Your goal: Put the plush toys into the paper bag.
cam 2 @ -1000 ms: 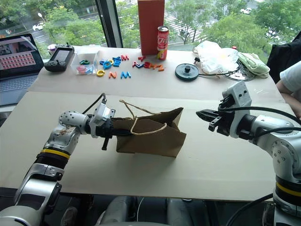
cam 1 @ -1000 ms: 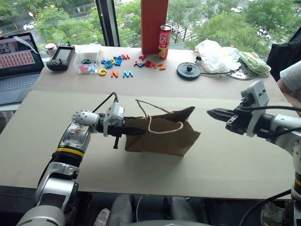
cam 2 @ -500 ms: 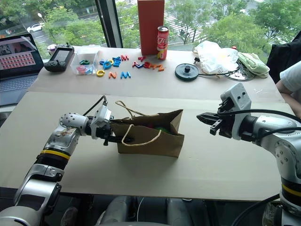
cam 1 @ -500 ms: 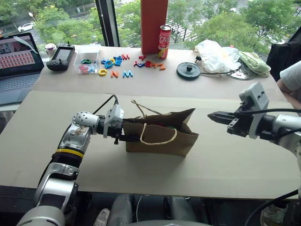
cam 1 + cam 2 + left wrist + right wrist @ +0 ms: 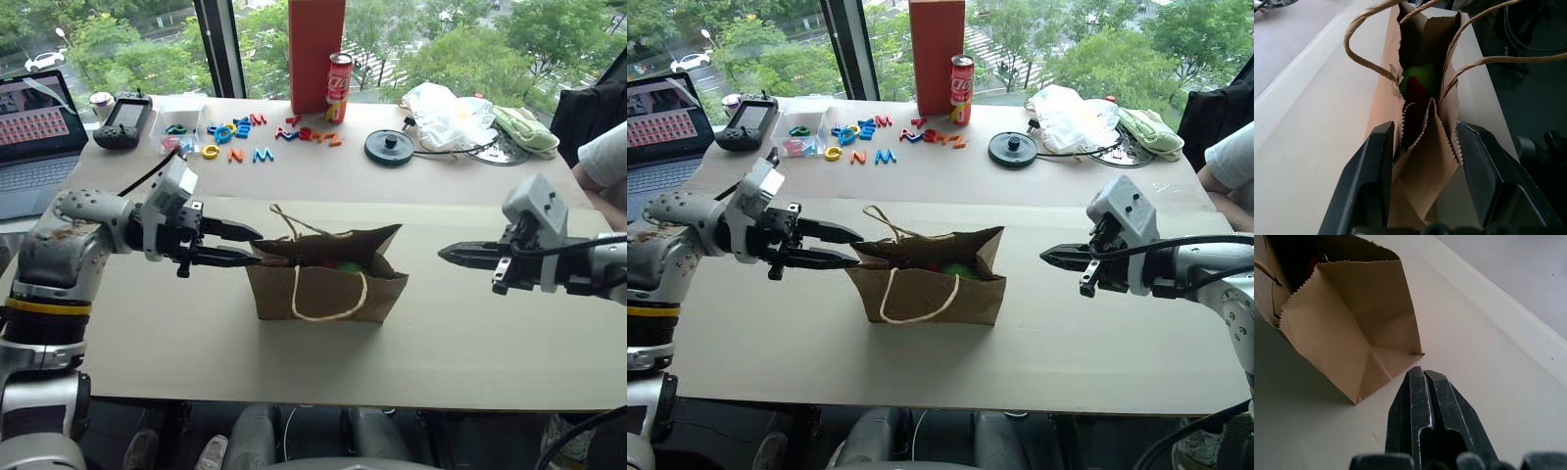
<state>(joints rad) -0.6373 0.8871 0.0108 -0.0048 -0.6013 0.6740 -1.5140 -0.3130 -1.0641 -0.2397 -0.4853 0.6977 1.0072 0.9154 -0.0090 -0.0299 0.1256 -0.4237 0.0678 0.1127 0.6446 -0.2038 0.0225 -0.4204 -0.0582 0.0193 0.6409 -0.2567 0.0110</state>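
Since the earlier frame, the paper bag [image 5: 323, 277] had stayed upright on the counter [image 5: 470, 343], its mouth still facing up, and your left hand [image 5: 250, 246] had let go of its side and lifted a little. Inside the bag, the green plush toy [image 5: 1418, 78] and the red one [image 5: 1417, 91] lay together near the bottom, touching each other. Your left hand stood half open with the bag's folded end wall between its two fingers [image 5: 1374, 166], and it held nothing. Your right hand [image 5: 449, 253] was closed and empty, well apart from the bag on the other side. As far as I could judge, both toys were already in, so little was left for you except to draw the hands away.
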